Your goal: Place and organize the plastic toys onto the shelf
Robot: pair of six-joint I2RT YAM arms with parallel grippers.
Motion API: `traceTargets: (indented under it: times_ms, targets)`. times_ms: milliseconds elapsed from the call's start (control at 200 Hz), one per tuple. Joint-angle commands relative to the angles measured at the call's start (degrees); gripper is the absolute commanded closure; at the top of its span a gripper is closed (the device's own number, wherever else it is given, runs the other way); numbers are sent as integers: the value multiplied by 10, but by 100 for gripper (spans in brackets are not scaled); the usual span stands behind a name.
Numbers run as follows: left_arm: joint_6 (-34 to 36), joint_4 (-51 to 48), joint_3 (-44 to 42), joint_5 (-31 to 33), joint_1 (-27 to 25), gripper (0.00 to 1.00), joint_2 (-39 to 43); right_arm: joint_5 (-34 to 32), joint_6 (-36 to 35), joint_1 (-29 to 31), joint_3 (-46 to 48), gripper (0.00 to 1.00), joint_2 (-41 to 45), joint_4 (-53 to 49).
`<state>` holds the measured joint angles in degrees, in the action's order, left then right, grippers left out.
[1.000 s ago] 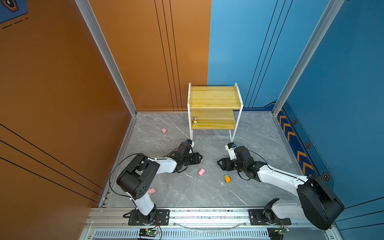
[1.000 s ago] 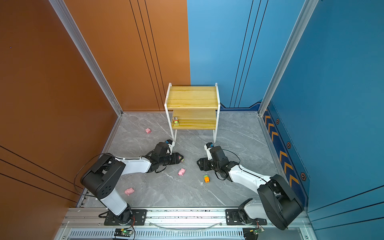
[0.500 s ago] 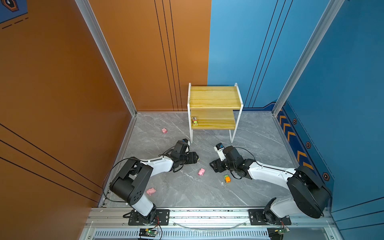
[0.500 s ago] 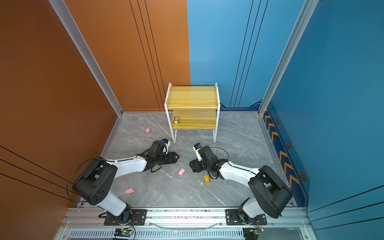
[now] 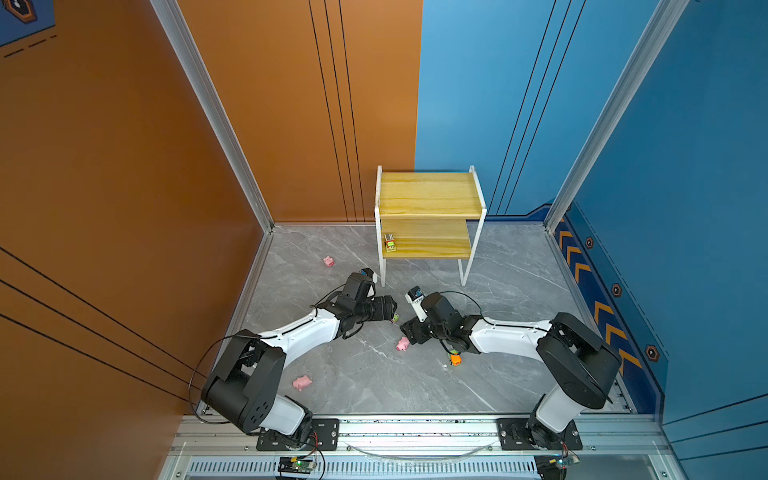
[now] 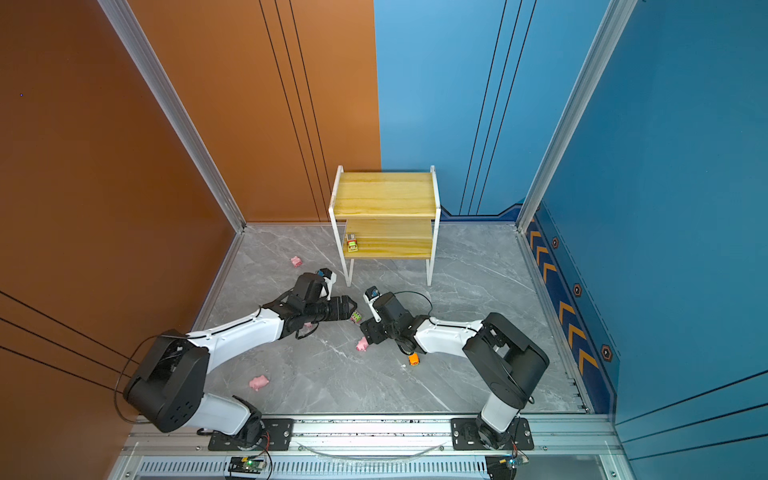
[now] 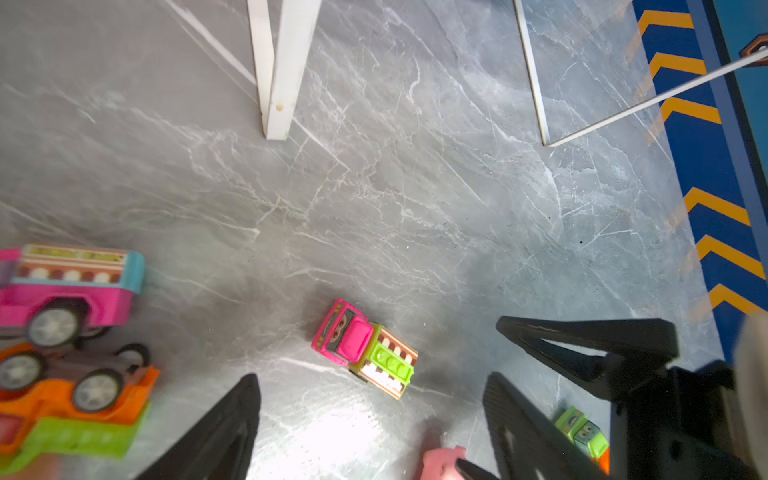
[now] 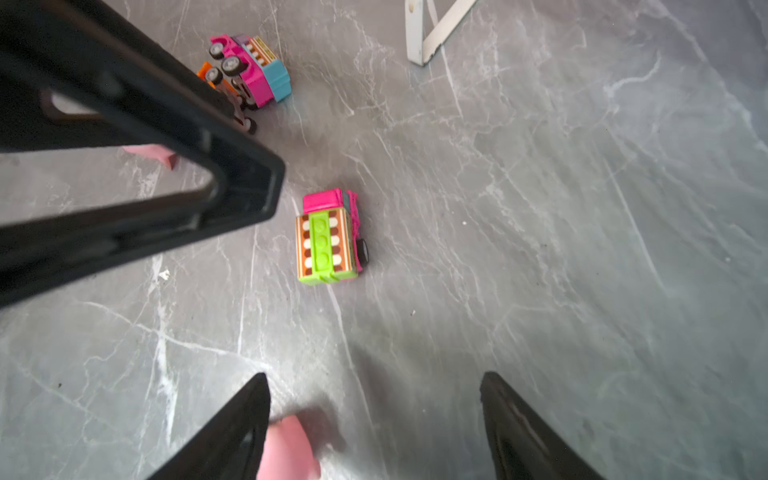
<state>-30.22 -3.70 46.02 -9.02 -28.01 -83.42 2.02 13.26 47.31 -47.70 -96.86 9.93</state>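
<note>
Grey marbled tabletop is carrying most toys: nearest a pink pig, then an orange truck. Mid-scene, the right gripper is hanging, fingers apart and empty, over another pig; the left gripper, fingers apart, is poised beside a pink-and-green truck. Farther off, the shelf is holding one truck. Picking looks underway; next, each should probably be lowering and closing.

Pink-and-green truck on grey marbled floor, pink pig beside spread jaws, two tipped trucks beyond.
</note>
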Motion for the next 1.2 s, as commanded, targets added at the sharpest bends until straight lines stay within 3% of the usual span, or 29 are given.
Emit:
traceTargets:
  times_ms: [0,195,601,1196]
  targets:
    - [25,-112,35,31,10,8,24,-7,-18,0,-25,19,-25,22]
    - [30,-183,49,51,26,3,57,-13,-30,14,-39,19,-55,29]
    - [36,-185,16,37,44,5,92,-61,-32,29,-73,19,-123,19]
    - [43,-197,32,47,52,6,87,-48,-28,-37,-47,20,-148,61]
